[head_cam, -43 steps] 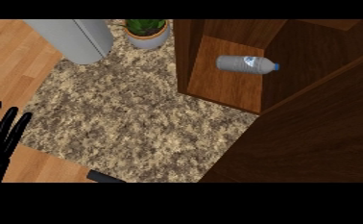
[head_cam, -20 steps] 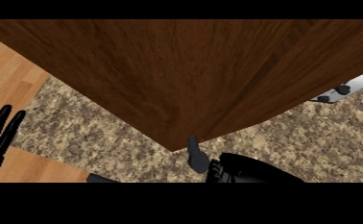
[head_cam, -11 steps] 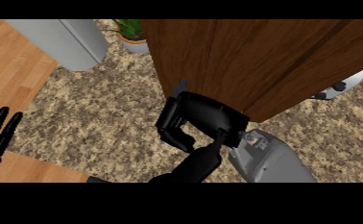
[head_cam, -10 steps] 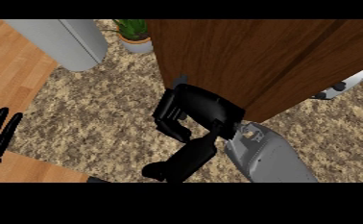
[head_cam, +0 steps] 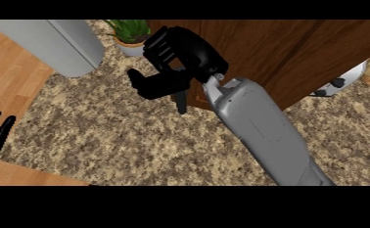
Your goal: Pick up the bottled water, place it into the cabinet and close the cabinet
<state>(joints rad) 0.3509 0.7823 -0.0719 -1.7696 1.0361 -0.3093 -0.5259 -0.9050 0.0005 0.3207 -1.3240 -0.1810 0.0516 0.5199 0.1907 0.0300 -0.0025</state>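
Nearest to you, the speckled beige-and-brown granite counter top (head_cam: pixel 108 144) runs across the lower part of the head view, and the stretch left of the arm is bare stone. At the near left the light wooden floor (head_cam: pixel 22 175) cuts in along a slanted edge, and it shows again at the far left beside the counter's side edge. You can see only a black sliver of the left hand (head_cam: pixel 6 129) at the left border; whether its fingers are straight or curled cannot be told.

The grey forearm of the right arm (head_cam: pixel 264 134) rises from the lower right and slants up to the left. Its black right hand (head_cam: pixel 177 63) sits against the left edge of the dark brown wooden cabinet door (head_cam: pixel 289 56), fingers curled and the thumb side pointing down and left. You cannot tell whether the fingers actually grip the door edge or only lie against it.

The door panel fills the far right and covers whatever lies behind it; the bottled water does not show anywhere. At the door's right edge a small grey-and-white object (head_cam: pixel 339 82) peeks out; what it is cannot be made out.

Farther left stand a green plant in a pale round pot (head_cam: pixel 130 34) and a tall light grey rounded block (head_cam: pixel 61 43), close together, with open counter in front of both.
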